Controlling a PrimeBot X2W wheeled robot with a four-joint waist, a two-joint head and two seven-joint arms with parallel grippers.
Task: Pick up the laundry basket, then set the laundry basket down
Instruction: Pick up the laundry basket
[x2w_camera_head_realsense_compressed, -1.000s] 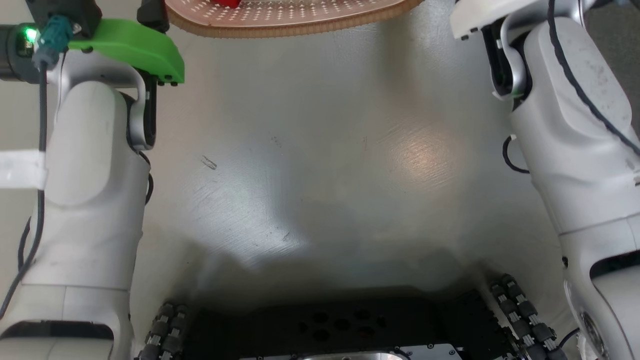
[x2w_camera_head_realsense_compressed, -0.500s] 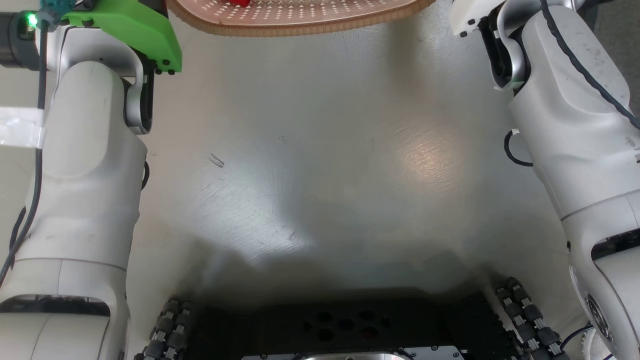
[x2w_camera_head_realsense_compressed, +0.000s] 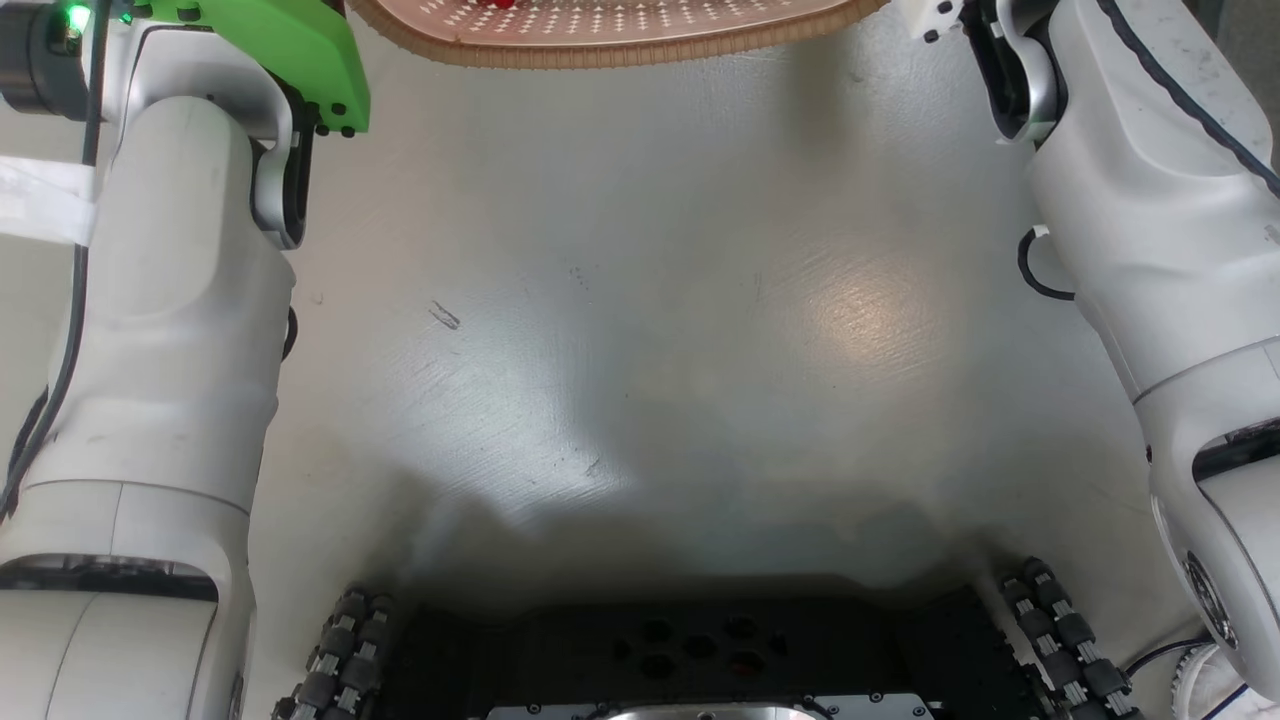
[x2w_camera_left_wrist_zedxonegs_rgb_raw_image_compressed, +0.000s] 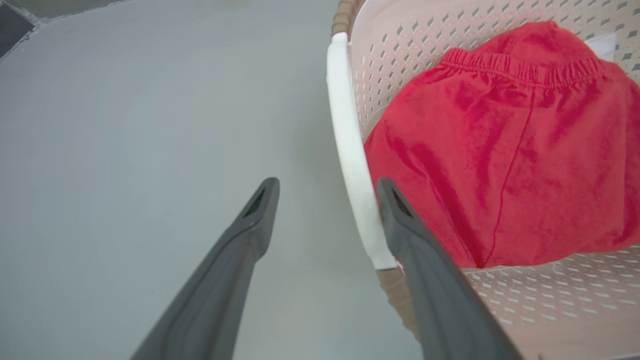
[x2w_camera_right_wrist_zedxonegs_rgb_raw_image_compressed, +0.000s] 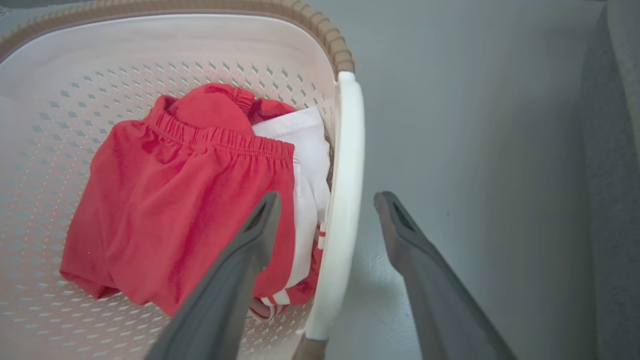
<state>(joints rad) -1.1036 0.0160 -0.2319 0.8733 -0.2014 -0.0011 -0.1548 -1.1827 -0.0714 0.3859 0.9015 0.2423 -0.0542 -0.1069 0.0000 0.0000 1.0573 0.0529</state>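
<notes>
The laundry basket (x2w_camera_head_realsense_compressed: 600, 45) is at the top edge of the head view, in the middle. Just its brown rim and a strip of wall full of little holes peek in there. Below it lies the shiny grey floor (x2w_camera_head_realsense_compressed: 640, 350). The pale left arm (x2w_camera_head_realsense_compressed: 170, 350) goes up the left side of that view and the pale right arm (x2w_camera_head_realsense_compressed: 1150, 200) goes up the right side.

In the left wrist view the left claw (x2w_camera_left_wrist_zedxonegs_rgb_raw_image_compressed: 326, 182) is spread wide. One dark finger is over the floor, and the other is inside the basket, just beside a white handle (x2w_camera_left_wrist_zedxonegs_rgb_raw_image_compressed: 350, 150). The handle runs up between the two fingers. Red shorts (x2w_camera_left_wrist_zedxonegs_rgb_raw_image_compressed: 500, 150) lie in the basket at the right of that view.

In the right wrist view the right claw (x2w_camera_right_wrist_zedxonegs_rgb_raw_image_compressed: 327, 196) is spread wide too, with the other white handle (x2w_camera_right_wrist_zedxonegs_rgb_raw_image_compressed: 345, 200) between its fingers. One finger is over the shorts and a white cloth (x2w_camera_right_wrist_zedxonegs_rgb_raw_image_compressed: 305, 145), and the other is over the floor. Neither claw is squeezing its handle
</notes>
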